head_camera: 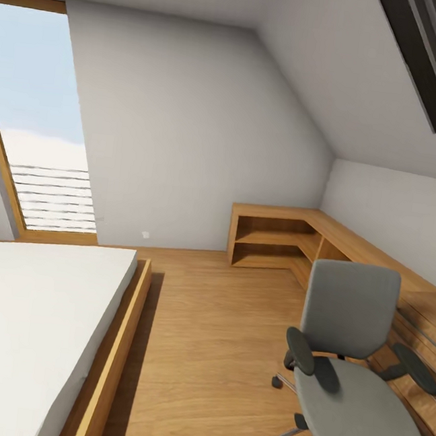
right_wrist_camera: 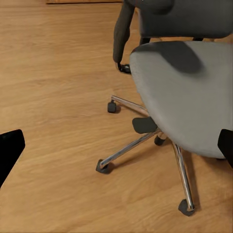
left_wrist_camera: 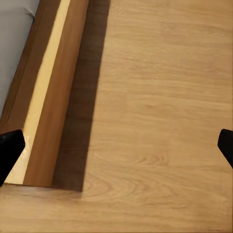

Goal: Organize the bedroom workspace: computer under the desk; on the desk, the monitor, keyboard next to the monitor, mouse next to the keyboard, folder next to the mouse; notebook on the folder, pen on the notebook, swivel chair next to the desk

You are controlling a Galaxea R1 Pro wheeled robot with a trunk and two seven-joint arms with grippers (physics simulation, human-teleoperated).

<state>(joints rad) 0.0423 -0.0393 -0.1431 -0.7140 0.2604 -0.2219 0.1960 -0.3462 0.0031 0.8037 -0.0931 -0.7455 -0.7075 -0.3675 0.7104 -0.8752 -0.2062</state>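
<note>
One swivel chair (head_camera: 356, 369) stands on the wood floor (head_camera: 216, 353) to the robot's right, its seat bare of any folder, just ahead of the right gripper (right_wrist_camera: 116, 150). That arm is nearer. Both grippers gape wide, empty; the left gripper (left_wrist_camera: 116, 150) hangs over floor beside the one bed (left_wrist_camera: 19, 43).

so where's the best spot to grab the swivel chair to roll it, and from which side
Probably the near black armrest, approached from the open floor side with the right gripper, whose fingers are spread wide. The swivel chair faces the robot, with its tall back against the wooden shelving, so the back is harder to reach.
</note>
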